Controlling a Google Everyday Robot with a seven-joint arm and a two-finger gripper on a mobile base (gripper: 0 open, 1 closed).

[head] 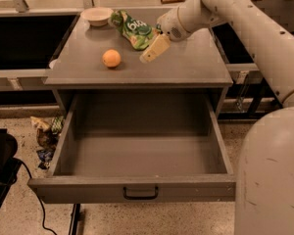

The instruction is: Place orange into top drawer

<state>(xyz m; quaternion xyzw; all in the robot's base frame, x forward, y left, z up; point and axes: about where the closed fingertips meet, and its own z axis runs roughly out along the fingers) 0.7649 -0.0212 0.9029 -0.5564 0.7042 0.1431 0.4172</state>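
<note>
At the right edge of my view, the robot's pale body fills the lower corner. Its arm reaches up and to the left over a grey cabinet.

Under the cabinet top, the top drawer stands pulled out toward me, with its grey floor in plain sight. A small black handle sits at the centre of its flat front panel.

On the cabinet top, a green snack bag lies toward the back. A cream bowl is just to its left, at the far edge.

The gripper hangs tilted over the cabinet top at the near end of the bag. I cannot tell whether it is apart or together.

The orange rests on the cabinet top to the left of the gripper, near it but not touching. It is outside the drawer, above the drawer's left half.

Some crumpled litter lies on the floor left of the drawer.
</note>
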